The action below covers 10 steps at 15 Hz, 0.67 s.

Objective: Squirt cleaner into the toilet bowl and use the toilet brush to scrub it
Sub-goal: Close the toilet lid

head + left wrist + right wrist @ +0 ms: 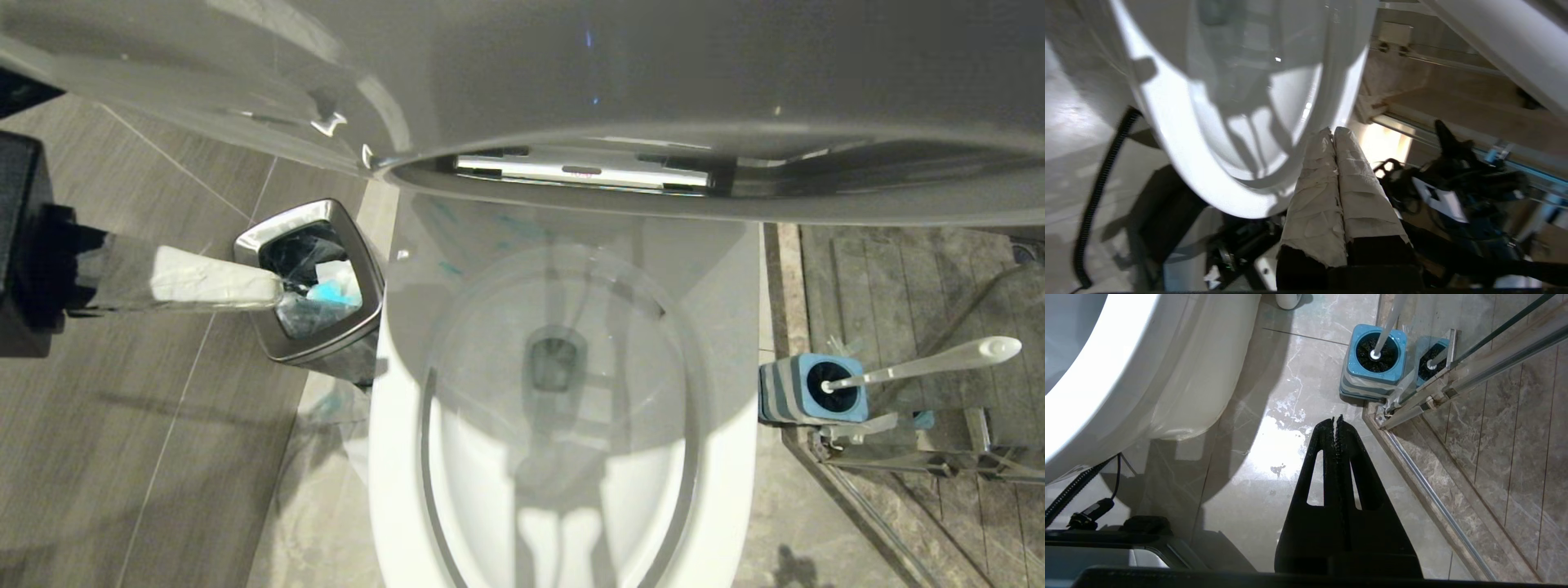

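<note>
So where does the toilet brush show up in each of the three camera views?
Head view: the toilet brush stands in its holder at right, beside the toilet bowl.
Left wrist view: not in it.
Right wrist view: brush at top, beyond the shut right gripper.
Shared landmark: the white toilet bowl.

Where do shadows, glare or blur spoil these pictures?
Head view: the robot's shadow darkens the toilet bowl around its drain. Left wrist view: motion blur smears everything around the left pincer, and the bowl rim glares white. Right wrist view: a bright glare patch lies on the wet floor beside the right pincer.
</note>
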Available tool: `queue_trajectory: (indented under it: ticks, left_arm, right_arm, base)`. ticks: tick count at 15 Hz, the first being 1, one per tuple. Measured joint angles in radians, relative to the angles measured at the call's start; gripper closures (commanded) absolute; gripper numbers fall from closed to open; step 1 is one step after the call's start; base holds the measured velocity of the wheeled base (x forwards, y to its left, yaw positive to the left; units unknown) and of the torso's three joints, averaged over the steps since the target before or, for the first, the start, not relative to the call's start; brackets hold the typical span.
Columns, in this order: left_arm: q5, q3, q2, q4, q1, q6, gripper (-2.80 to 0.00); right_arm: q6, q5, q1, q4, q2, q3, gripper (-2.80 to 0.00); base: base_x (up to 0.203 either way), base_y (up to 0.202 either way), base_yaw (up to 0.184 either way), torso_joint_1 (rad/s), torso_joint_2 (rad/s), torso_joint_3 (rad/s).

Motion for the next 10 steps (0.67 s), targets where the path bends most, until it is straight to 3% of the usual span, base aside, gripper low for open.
queue_trajectory:
  ticks: [4, 10]
  left_arm:
    - [-0.045, -0.004, 0.002, -0.042, 0.017, -0.079, 0.00]
    - [-0.047, -0.002, 0.019, -0.276, 0.024, -0.238, 0.00]
  right_arm:
    - [0.000, 0.001, 0.000, 0.000, 0.000, 0.000, 0.00]
    - [0.000, 0.000, 0.000, 0.000, 0.000, 0.000, 0.00]
  base:
    - [0.000, 0.000, 0.000, 0.000, 0.00, 0.000]
    - [0.000, 0.000, 0.000, 0.000, 0.00, 0.000]
